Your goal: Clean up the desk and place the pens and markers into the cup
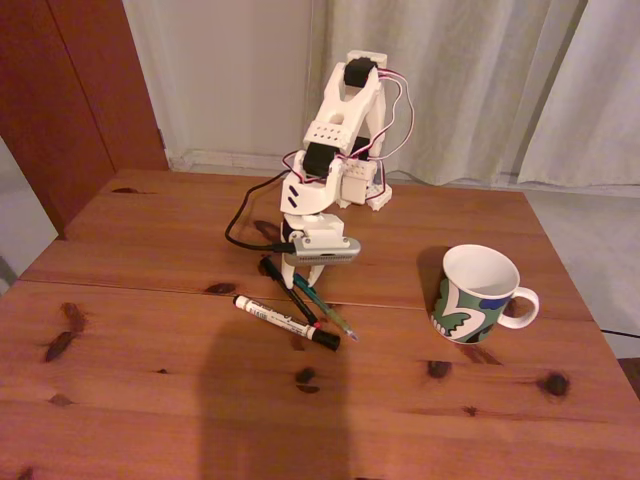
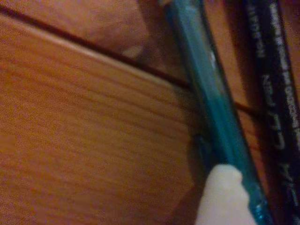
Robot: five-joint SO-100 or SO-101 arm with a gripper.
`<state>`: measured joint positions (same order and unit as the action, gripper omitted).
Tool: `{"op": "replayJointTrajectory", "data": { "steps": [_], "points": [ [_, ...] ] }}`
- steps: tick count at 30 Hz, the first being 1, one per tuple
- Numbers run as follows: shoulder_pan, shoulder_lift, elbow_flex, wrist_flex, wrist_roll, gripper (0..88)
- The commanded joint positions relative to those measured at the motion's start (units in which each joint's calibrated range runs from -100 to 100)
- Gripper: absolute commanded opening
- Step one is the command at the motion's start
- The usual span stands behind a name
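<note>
The pincer [image 1: 296,272] sits low over the teal pen [image 2: 213,108]; it is partly open, so it should straddle that pen alone before pinching.

Three pens bunched mid-frame on the reddish plank desk [image 1: 150,400]: white marker [image 1: 275,319], black pen [image 1: 285,288], teal pen [image 1: 330,312]. Patterned mug [image 1: 470,300] stands upright at right, empty.

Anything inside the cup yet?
The cup shows a bare white interior in the fixed view; its near wall hides the bottom. All three pens lie on the desk.
</note>
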<state>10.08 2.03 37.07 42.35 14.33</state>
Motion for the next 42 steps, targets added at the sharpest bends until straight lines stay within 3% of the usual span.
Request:
{"op": "replayJointTrajectory", "data": {
  "steps": [1,22,28,37,42],
  "points": [
    [-0.2,-0.1,-0.3,-0.8,0.3,13.4],
    [-2.8,-0.8,5.2,-1.0,0.3,13.3],
    [-2.8,-0.8,5.2,-1.0,0.1,0.0],
    [-2.9,-0.9,5.3,-6.5,-0.2,0.8],
    [-3.9,-4.2,5.2,-9.6,-3.2,0.8]
  ]
}}
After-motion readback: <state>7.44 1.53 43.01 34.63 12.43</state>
